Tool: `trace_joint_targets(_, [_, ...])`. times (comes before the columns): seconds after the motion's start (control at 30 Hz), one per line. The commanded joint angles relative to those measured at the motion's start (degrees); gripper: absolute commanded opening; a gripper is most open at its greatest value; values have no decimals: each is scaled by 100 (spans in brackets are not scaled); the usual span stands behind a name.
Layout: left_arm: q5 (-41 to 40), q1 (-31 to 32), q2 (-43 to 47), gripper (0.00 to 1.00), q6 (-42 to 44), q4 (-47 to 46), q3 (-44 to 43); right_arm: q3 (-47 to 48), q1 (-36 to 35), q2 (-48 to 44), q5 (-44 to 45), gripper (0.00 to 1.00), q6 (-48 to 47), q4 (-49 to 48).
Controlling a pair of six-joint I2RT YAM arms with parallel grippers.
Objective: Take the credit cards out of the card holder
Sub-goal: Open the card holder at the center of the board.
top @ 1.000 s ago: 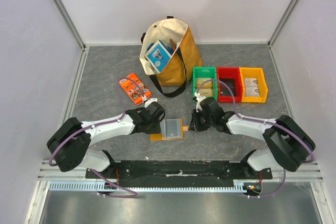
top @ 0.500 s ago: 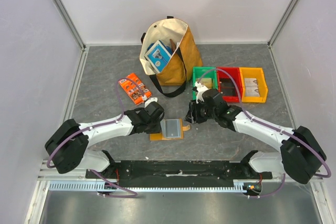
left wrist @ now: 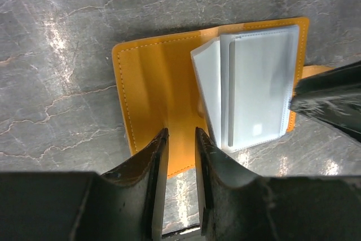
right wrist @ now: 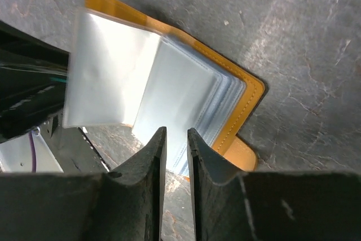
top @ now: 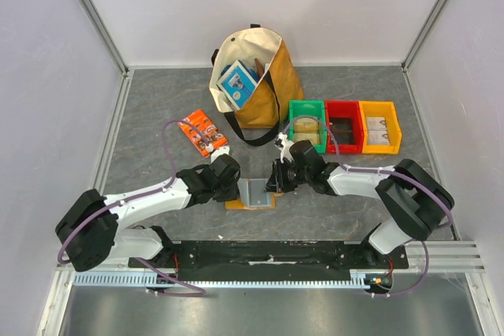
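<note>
Holder: the card holder (top: 253, 194) lies open on the table (left wrist: 56, 55), between the two tools.
Left tool: the left gripper (left wrist: 180, 138) has its jaws narrowly apart with nothing visibly clamped. Its tips are over the near edge of the orange flap (left wrist: 158, 94), and the pale sleeves lie just to their right.
Right tool: the right gripper (right wrist: 176, 135) shows only a slit between its jaws, above the near edge of the sleeve stack (right wrist: 192, 88). It cannot be told whether the jaws nip a sleeve. One loose sleeve (right wrist: 107, 71) is fanned out to its left.
Cards: the credit cards (left wrist: 256, 83) are not out yet. A pale one seems to show through the front sleeve, straight ahead of the left tips and to their right. No black one shows.
Step in hand (judged): pin the flap and find a card edge at a sleeve mouth.
Method: hold the left tips down on the flap so the holder cannot slide. Bring the right tips to the open end of one sleeve, close on the card alone, and draw it out along the sleeve's length.
Risk: pinching plastic together with the card would likely drag or lift the whole holder.
</note>
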State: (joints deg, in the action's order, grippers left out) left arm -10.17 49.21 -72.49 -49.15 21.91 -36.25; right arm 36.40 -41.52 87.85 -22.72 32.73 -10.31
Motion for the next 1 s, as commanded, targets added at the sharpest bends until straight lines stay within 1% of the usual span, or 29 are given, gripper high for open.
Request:
trace_joint_targets(0.0, [-344, -43, 419, 33, -367, 137, -13, -116, -14, 320, -277, 27, 155, -639])
trace_joint_targets(0.13, [-845, -78, 1086, 39, -350, 848, -364, -177, -23, 478, -251, 27, 102, -639])
trace_joint_targets(0.23, [-873, -69, 1447, 42, -131, 1096, -838, -160, -67, 531, -111, 27, 23, -491])
trace_joint_targets(0.3, [-549, -61, 1457, 44, 1, 1044, -1172, -99, -111, 566, 65, 27, -73, -297])
trace_joint_targets(0.37, [74, -69, 1317, 45, 115, 807, -1384, -46, -155, 575, 206, 27, -135, -157])
trace_joint_targets(0.47, [586, -52, 922, 45, 107, 316, -1412, -37, -190, 566, 242, 27, -153, -112])
trace_joint_targets(0.5, [639, -52, 790, 44, 81, 218, -1342, -37, -190, 549, 242, 27, -153, -121])
trace_joint_targets(0.6, [508, -61, 473, 35, -51, -2, -1026, -28, -190, 470, 224, 27, -135, -112])
trace_joint_targets(0.8, [306, -210, 332, 19, -402, -284, -121, 77, -208, 312, 49, 28, -100, -121])
trace_joint_targets(0.97, [227, -272, 341, 11, -526, -336, 337, 270, -260, 241, -136, 28, -65, -130])
